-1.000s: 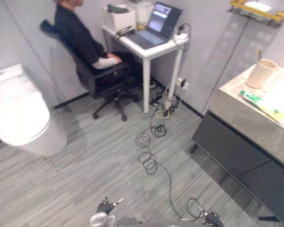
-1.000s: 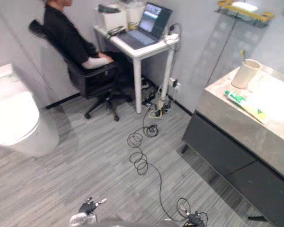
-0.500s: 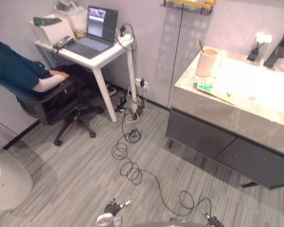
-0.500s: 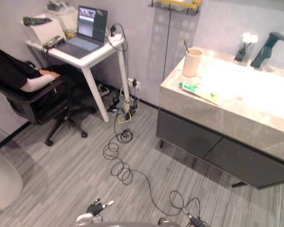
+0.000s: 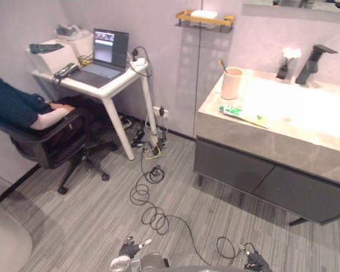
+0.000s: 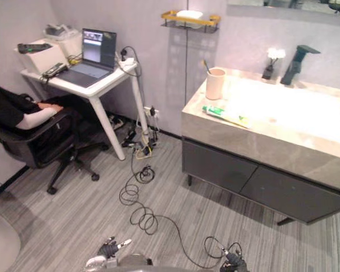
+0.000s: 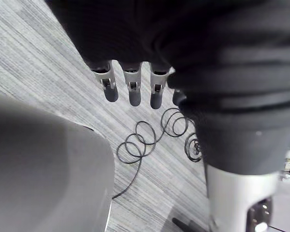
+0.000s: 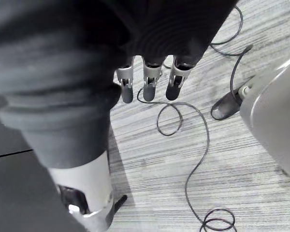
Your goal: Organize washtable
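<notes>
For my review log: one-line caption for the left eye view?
Washtable holds cup, toothpaste tube and faucet; left hand and right hand hang open.

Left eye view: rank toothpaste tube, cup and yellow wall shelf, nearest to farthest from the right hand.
From the right hand, at the view's bottom edge:
1. Toothpaste tube, near the counter's front edge.
2. Cup, behind the tube.
3. Yellow wall shelf, highest up, beyond the cup.

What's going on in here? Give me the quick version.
Nothing is being handled yet. The robot stands back from the washtable, its left robot hand and right robot hand hanging open and empty above the floor. On the washtable a cup with a toothbrush stands near the corner, and a toothpaste tube lies beside it. A person sits at a desk with a laptop.
</notes>
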`<state>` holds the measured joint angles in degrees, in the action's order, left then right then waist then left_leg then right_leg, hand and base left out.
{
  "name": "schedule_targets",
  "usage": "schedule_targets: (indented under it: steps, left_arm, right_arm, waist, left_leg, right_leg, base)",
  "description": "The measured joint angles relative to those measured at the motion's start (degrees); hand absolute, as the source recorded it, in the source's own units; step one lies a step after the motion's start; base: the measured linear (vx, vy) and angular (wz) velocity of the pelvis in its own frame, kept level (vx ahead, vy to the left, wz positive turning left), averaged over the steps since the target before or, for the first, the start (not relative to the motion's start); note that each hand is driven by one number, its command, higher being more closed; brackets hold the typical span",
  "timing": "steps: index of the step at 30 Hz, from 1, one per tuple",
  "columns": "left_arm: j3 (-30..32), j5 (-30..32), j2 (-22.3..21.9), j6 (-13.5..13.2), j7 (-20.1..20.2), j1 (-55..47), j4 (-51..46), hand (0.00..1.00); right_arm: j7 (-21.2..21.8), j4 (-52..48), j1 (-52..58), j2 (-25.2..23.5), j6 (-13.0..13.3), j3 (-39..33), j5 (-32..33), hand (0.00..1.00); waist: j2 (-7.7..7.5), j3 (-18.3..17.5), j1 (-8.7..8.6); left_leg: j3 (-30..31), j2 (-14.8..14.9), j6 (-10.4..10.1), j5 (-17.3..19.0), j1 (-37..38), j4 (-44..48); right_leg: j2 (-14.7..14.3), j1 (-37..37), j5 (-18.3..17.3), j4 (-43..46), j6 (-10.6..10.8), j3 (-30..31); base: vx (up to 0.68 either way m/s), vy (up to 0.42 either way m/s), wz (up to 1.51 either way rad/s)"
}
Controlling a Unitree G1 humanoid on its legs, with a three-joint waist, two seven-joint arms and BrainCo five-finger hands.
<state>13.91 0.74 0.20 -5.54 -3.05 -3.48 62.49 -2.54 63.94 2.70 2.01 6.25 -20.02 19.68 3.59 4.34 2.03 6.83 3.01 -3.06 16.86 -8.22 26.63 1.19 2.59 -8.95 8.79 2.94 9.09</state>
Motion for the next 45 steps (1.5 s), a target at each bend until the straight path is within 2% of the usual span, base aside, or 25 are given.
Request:
schedule_targets:
  steps: [2, 4, 7, 8, 12, 15, 16, 17, 18, 19, 20, 21, 22, 24, 25, 27, 29, 30, 31, 32, 33, 34, 37, 39, 45]
  left_arm:
    - [-0.51, -0.01, 0.69, -0.04, -0.27, -0.02, 0.08, 0.00]
    - [-1.75, 0.16, 1.58, 0.04, -0.51, 0.02, 0.54, 0.00]
    - [-3.36, 0.23, 2.33, -0.01, -0.82, -0.01, 0.64, 0.00]
    - [-4.38, 0.22, 2.58, -0.04, -0.86, 0.00, 1.40, 0.00]
    - [-7.19, 0.20, 3.00, -0.06, -0.85, 0.98, 3.49, 0.00]
    - [-7.54, 0.29, 2.63, -0.07, -0.76, 0.92, 4.70, 0.00]
    - [-7.54, 0.87, 2.81, -0.13, -0.61, 1.24, 5.43, 0.00]
    - [-7.64, 1.40, 2.90, -0.26, -0.69, 1.39, 5.45, 0.00]
    - [-9.22, 2.06, 2.83, -0.60, -0.68, 1.67, 5.05, 0.00]
    - [-9.60, 2.06, 2.66, -0.41, -0.63, 1.80, 5.01, 0.00]
    - [-9.74, 2.20, 2.75, -0.32, -0.72, 1.75, 4.95, 0.00]
    - [-9.56, 2.20, 3.20, -0.20, -0.69, 1.75, 4.80, 0.00]
    - [-9.33, 2.23, 3.59, 0.02, -0.69, 2.41, 4.69, 0.00]
    - [-9.33, 2.35, 3.63, 0.11, -0.65, 2.27, 4.61, 0.00]
    - [-9.35, 2.40, 3.58, 0.11, -0.65, 2.18, 4.61, 0.00]
    - [-9.33, 2.76, 3.57, 0.08, -0.55, 2.40, 4.61, 0.00]
    - [-9.37, 2.74, 3.23, -0.02, -0.60, 2.49, 4.30, 0.00]
    - [-9.57, 2.66, 3.03, 0.03, -0.68, 2.83, 4.32, 0.00]
    - [-9.84, 2.65, 3.40, 0.05, -0.74, 2.84, 4.33, 0.00]
    - [-9.86, 2.65, 3.76, 0.04, -0.75, 3.02, 4.32, 0.00]
    - [-9.85, 2.62, 3.89, 0.05, -0.80, 3.36, 4.37, 0.00]
    - [-9.79, 2.57, 2.89, -0.06, -0.76, 3.45, 4.36, 0.00]
    - [-9.91, 2.18, 0.84, -0.05, -0.69, 3.44, 4.58, 0.00]
    - [-9.99, 2.20, 0.76, -0.08, -0.60, 3.41, 4.59, 0.00]
    - [-9.60, 2.15, 3.11, 0.09, -0.62, 2.06, 4.88, 0.00]
  right_arm:
    - [0.01, 0.62, 0.44, -0.28, -0.29, 0.96, -0.18, 0.00]
    - [-0.01, 0.60, 1.93, -0.60, -0.46, 1.83, -0.56, 0.00]
    - [0.04, 1.77, 2.15, -0.66, -0.56, 1.46, -1.56, 0.00]
    - [0.06, 2.22, 2.14, -0.59, -0.58, 0.84, -2.16, 0.00]
    - [0.04, 2.68, 2.56, -0.40, -1.38, -3.79, -2.29, 0.00]
    - [0.11, 2.66, 2.73, 0.28, -1.73, -4.94, -2.28, 0.00]
    - [0.18, 2.68, 1.60, -0.17, -1.74, -5.05, -2.30, 0.00]
    - [0.16, 2.63, 1.43, -0.38, -1.84, -5.62, -2.27, 0.00]
    - [0.18, 2.39, 1.04, 0.12, -1.77, -6.94, -2.24, 0.00]
    - [0.11, 2.31, 0.85, 0.22, -2.00, -6.97, -2.22, 0.00]
    - [0.48, 1.54, 1.03, -0.56, -2.17, -6.51, -2.26, 0.00]
    - [0.44, 0.45, 1.14, -0.68, -2.27, -6.10, -2.21, 0.00]
    - [0.48, -0.05, 0.63, -1.12, -2.28, -5.71, -2.20, 0.00]
    - [0.50, -0.66, 0.28, -1.57, -2.16, -5.13, -2.18, 0.00]
    - [0.47, -0.68, -0.04, -1.60, -2.15, -4.70, -2.18, 0.00]
    - [0.47, -0.06, 0.18, -1.65, -2.09, -4.74, -2.22, 0.00]
    - [0.27, 0.51, 0.37, -1.54, -2.18, -5.29, -2.24, 0.00]
    - [0.22, 0.52, 0.56, -1.57, -2.22, -5.96, -2.28, 0.00]
    - [0.19, 0.63, 1.38, -1.74, -2.21, -6.81, -2.26, 0.00]
    - [0.17, 1.21, 1.82, -1.78, -2.13, -7.64, -2.18, 0.00]
    - [0.13, 2.31, 1.82, -1.46, -2.13, -8.65, -2.18, 0.00]
    - [-0.01, 3.19, 1.69, -0.50, -2.15, -9.58, -2.07, 0.00]
    - [0.05, 3.60, 1.70, 1.13, -2.14, -9.14, -2.00, 0.00]
    - [0.12, 3.97, 1.58, 1.74, -2.11, -7.05, -1.78, 0.00]
    - [0.40, 3.94, 0.26, 1.67, -2.05, 0.47, -1.78, 0.00]
  waist:
    - [-1.73, -0.49, 0.23]
    - [-2.66, -1.28, -1.07]
    - [-3.32, -1.92, -0.88]
    - [-3.56, -2.24, -0.94]
    - [-2.22, -3.01, -1.15]
    - [-0.62, -4.13, -0.99]
    - [-2.48, -3.65, -0.91]
    - [-3.14, -3.86, -1.03]
    - [-1.78, -4.02, -1.25]
    - [-2.22, -3.86, -0.98]
    - [-1.56, -4.23, -1.12]
    - [-1.98, -3.69, -1.02]
    - [-2.15, -1.93, -1.01]
    - [-2.33, -0.76, -1.08]
    - [-2.60, -0.82, -1.06]
    - [-3.15, -0.67, -1.32]
    - [-2.98, -0.50, -1.25]
    - [-2.98, -0.47, -1.33]
    - [-3.44, -0.55, -1.30]
    - [-4.05, -0.55, -1.54]
    - [-4.18, -0.63, -1.32]
    - [-1.97, -0.34, -1.15]
    - [0.28, -0.85, -1.27]
    - [0.01, -1.01, -1.26]
    - [-1.32, -2.57, -0.99]
  left_leg:
    - [-2.72, -1.19, 0.95, 0.51, 1.03, -0.84]
    - [-4.20, -3.03, 2.35, 1.25, 2.18, -1.56]
    - [-7.07, -4.27, 3.28, 1.14, 4.87, -5.23]
    - [-7.84, -4.87, 4.35, 0.73, 6.19, -6.67]
    - [-8.66, -5.03, 4.70, 0.52, 9.86, -9.02]
    - [-10.41, -4.24, 4.41, 0.36, 10.67, -5.63]
    - [-11.49, -5.35, 4.19, 0.84, 5.76, 2.68]
    - [-11.32, -6.69, 6.53, 2.24, 5.14, -1.48]
    - [-11.56, -6.33, 7.29, -6.58, 6.17, -16.13]
    - [-13.55, -6.76, 7.19, -7.11, 8.47, -17.86]
    - [-14.67, -6.23, 7.31, -7.03, 8.69, -17.42]
    - [-16.32, -5.55, 7.58, -6.84, 9.93, -17.23]
    - [-18.02, -4.32, 7.73, -6.60, 12.26, -17.55]
    - [-20.28, -2.79, 7.75, -6.59, 14.68, -17.70]
    - [-21.17, -2.34, 7.75, -6.59, 15.16, -17.65]
    - [-22.08, -1.66, 7.51, -6.46, 16.33, -17.64]
    - [-22.10, -1.62, 5.96, -5.55, 16.79, -17.65]
    - [-21.57, -1.68, 5.21, -5.10, 16.89, -17.60]
    - [-20.17, -2.14, 4.32, -4.56, 17.11, -17.41]
    - [-18.61, -2.67, 3.02, -3.63, 17.48, -16.96]
    - [-16.54, -2.61, 2.78, -2.58, 18.34, -16.84]
    - [-14.97, -1.07, 2.39, -2.13, 18.89, -16.65]
    - [-11.39, 0.32, 2.08, -2.34, 19.66, -16.44]
    - [-8.97, 0.29, 0.67, -3.22, 20.07, -14.33]
    - [-6.79, 0.51, 0.37, -3.04, 17.60, -8.09]
  right_leg:
    - [1.17, 0.06, -0.28, -0.11, 0.39, 3.54]
    - [3.17, 0.07, -0.85, -0.45, 1.12, 4.41]
    - [4.59, 0.13, -0.96, -0.25, 1.26, 6.85]
    - [4.93, 0.07, -0.95, 0.15, 1.27, 7.18]
    - [4.60, -0.01, -0.78, 1.96, 1.04, 8.70]
    - [3.47, -0.03, 1.32, 3.54, 0.56, 11.53]
    - [6.13, -0.40, 1.62, 5.15, 0.57, 13.23]
    - [7.32, -0.64, 1.56, 5.21, 0.63, 14.04]
    - [6.29, -2.10, 1.65, 6.89, 0.72, 14.80]
    - [6.24, -4.25, 1.27, 10.03, 1.79, 15.46]
    - [5.25, -6.10, 1.82, 13.55, 3.17, 15.14]
    - [3.67, -8.15, 3.06, 18.91, 5.15, 14.25]
    - [2.09, -10.20, 1.94, 25.10, 4.99, 11.58]
    - [0.34, -14.00, -1.67, 31.37, 4.07, 4.84]
    - [0.22, -15.08, -2.10, 31.61, 3.39, 2.40]
    - [1.31, -17.10, -1.83, 26.71, 2.20, -6.55]
    - [2.70, -18.21, -1.66, 20.53, 1.92, -11.12]
    - [3.08, -18.37, -0.22, 16.80, 0.65, -12.21]
    - [3.07, -17.39, 4.74, 10.85, -0.66, -12.33]
    - [3.40, -16.27, 10.65, 7.95, -0.54, -11.84]
    - [3.85, -14.23, 8.34, 6.90, 0.59, -12.22]
    - [2.67, -12.14, 8.46, 4.81, 0.35, -13.29]
    - [1.71, -8.35, 8.46, 1.24, 0.28, -15.89]
    - [2.06, -4.63, 8.47, -1.42, 0.28, -17.32]
    - [1.96, -0.74, 8.92, -5.29, -0.26, -19.94]
  base:
    - [0.11, 0.199, -0.68]
    - [0.14, 0.248, -0.34]
    - [0.15, 0.149, -0.41]
    - [0.25, 0.151, -0.44]
    - [0.28, 0.095, -0.30]
    - [0.28, 0.110, -0.51]
    - [0.18, 0.119, -0.39]
    - [0.04, 0.075, -0.45]
    - [-0.05, 0.026, -0.55]
    - [-0.01, 0.035, -0.67]
    - [0.08, 0.077, -0.78]
    - [0.14, 0.092, -0.82]
    - [0.13, 0.088, -0.79]
    - [0.10, 0.041, -0.71]
    - [0.14, 0.016, -0.69]
    - [0.14, -0.012, -0.45]
    - [0.19, -0.055, -0.14]
    - [0.27, -0.102, 0.02]
    - [0.25, -0.107, 0.26]
    - [0.30, -0.142, 0.42]
    - [0.29, -0.132, 0.40]
    - [0.32, -0.147, 0.36]
    - [0.19, -0.093, 0.35]
    - [0.14, -0.058, 0.41]
    - [0.08, -0.004, 0.26]
